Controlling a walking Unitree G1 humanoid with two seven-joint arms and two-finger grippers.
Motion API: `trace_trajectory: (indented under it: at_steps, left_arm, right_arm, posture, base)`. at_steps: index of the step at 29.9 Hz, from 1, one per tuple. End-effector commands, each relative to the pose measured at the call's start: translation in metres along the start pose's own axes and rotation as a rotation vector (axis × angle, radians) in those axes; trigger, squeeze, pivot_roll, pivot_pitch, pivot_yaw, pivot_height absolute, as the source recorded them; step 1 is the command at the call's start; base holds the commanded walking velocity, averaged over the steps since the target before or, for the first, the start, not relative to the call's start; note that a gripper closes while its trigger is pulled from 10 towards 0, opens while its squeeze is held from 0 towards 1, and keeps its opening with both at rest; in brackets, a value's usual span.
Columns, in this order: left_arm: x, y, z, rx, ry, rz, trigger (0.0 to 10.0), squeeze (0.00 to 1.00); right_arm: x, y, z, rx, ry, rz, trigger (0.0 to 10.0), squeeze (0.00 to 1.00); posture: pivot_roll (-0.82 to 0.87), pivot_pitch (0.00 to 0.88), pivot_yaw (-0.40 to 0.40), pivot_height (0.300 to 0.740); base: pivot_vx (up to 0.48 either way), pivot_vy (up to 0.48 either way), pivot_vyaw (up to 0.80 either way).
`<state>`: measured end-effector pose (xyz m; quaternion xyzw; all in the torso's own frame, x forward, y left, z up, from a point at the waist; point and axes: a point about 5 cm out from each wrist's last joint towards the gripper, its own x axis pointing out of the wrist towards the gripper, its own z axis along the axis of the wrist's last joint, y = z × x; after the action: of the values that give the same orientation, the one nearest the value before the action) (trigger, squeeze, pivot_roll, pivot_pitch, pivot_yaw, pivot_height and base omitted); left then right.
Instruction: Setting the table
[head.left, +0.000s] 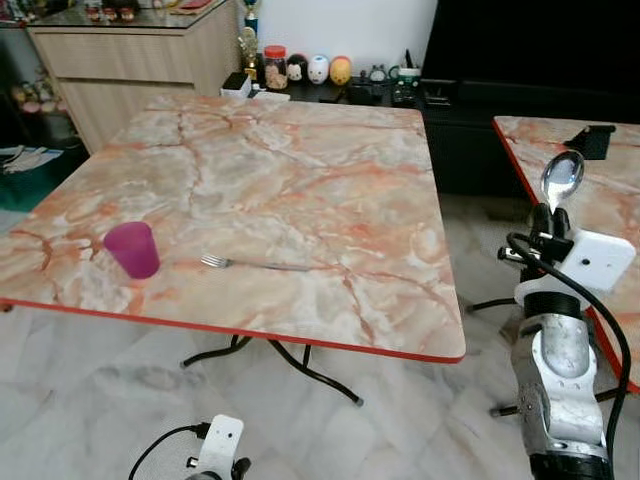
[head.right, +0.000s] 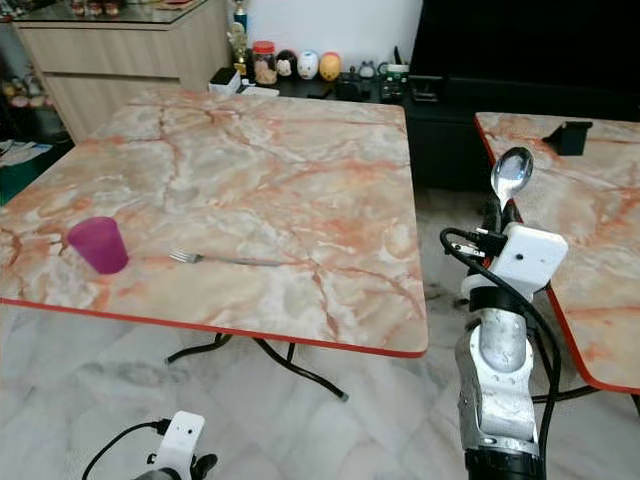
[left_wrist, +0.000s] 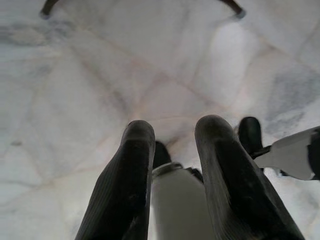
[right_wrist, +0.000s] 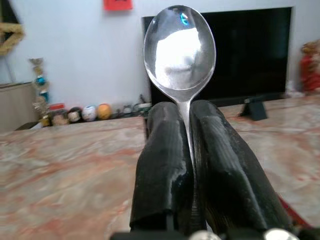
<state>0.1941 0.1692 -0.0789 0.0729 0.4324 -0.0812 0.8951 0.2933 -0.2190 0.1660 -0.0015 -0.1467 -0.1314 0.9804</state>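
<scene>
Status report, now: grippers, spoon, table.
Right gripper shut on spoon, bowl up, beside the table. Left gripper open, low over floor. Fork and pink cup already set.

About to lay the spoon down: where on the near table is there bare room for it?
Bare marble lies right of the fork, out to the table's right edge, nearest the right tool holding the spoon. The far half is bare too. Only the near side's left and middle are taken, by the purple cup and the fork.

head stereo overlooks table (head.left: 300, 200), wrists close-up
</scene>
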Motion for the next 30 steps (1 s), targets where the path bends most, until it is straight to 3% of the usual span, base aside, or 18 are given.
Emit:
trace_trajectory:
  at_steps: [1, 5, 24, 30]
  left_arm:
    - [0.0, 0.002, -0.002, -0.002, 0.018, 0.01, 10.0, 0.0]
    - [-0.001, 0.006, -0.001, 0.019, 0.02, 0.01, 10.0, 0.0]
    - [-0.003, 0.011, -0.007, 0.017, 0.024, 0.015, 10.0, 0.0]
    - [-0.005, 0.016, -0.012, 0.018, 0.04, 0.024, 10.0, 0.0]
  right_arm:
    - [0.0, 0.001, 0.006, -0.02, -0.019, 0.01, 10.0, 0.0]
    - [-0.003, -0.004, 0.004, -0.03, -0.014, -0.015, 10.0, 0.0]
    - [0.004, -0.003, 0.003, 0.026, -0.01, -0.034, 10.0, 0.0]
    - [0.004, -0.003, 0.004, 0.036, -0.02, -0.038, 10.0, 0.0]
  posture:
    - [-0.01, 0.0, -0.021, 0.74]
    - [-0.02, 0.0, -0.006, 0.74]
    - [-0.01, 0.0, -0.02, 0.74]
    - [-0.02, 0.0, -0.015, 0.74]
  base:
    - [0.0, -0.319, 0.0]
    - [0.0, -0.343, 0.0]
    - [0.0, -0.441, 0.0]
    - [0.0, -0.443, -0.5]
